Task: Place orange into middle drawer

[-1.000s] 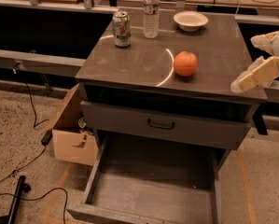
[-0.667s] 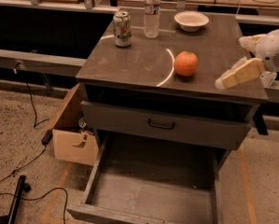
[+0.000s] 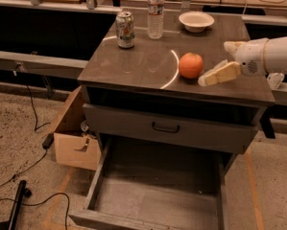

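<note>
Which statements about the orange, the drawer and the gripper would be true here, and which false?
1. The orange lies in the middle drawer. False: it sits on the cabinet top.
2. The middle drawer is pulled out. True.
3. The gripper is shut on the orange. False: it is open, just right of the orange, not around it.
4. A soda can, a water bottle and a bowl stand behind the orange. True.

No words or numbers can be read here. The silver and green soda can (image 3: 125,29) and the clear plastic water bottle (image 3: 155,13) have labels, but their letters cannot be made out. The white and cream gripper (image 3: 215,63) hangs just right of the round bright orange (image 3: 191,65), fingers apart.
</note>
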Robot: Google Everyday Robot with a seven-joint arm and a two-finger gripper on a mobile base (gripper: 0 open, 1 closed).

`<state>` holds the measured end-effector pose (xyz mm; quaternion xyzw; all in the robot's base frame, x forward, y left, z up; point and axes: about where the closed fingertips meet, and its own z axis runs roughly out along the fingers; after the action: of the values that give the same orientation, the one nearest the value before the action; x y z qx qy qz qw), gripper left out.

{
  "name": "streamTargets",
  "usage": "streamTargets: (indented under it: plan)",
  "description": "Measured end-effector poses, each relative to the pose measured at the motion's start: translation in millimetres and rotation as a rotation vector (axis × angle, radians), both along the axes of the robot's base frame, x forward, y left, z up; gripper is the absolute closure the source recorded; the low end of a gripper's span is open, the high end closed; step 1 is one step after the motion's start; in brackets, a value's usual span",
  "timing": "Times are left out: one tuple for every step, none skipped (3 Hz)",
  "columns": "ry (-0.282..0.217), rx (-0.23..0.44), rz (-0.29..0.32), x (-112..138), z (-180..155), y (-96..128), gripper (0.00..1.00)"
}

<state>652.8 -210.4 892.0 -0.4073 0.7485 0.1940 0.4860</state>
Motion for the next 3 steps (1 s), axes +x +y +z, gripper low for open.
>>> streamTargets:
  plan:
    - [0.011,0.043,0.009,19.3,-15.1,16.7,0.0]
    - [0.015,0.076,0.034,36.6,-22.2,33.0,0.15]
    - [0.027,0.086,0.057,43.3,-23.8,39.3,0.38]
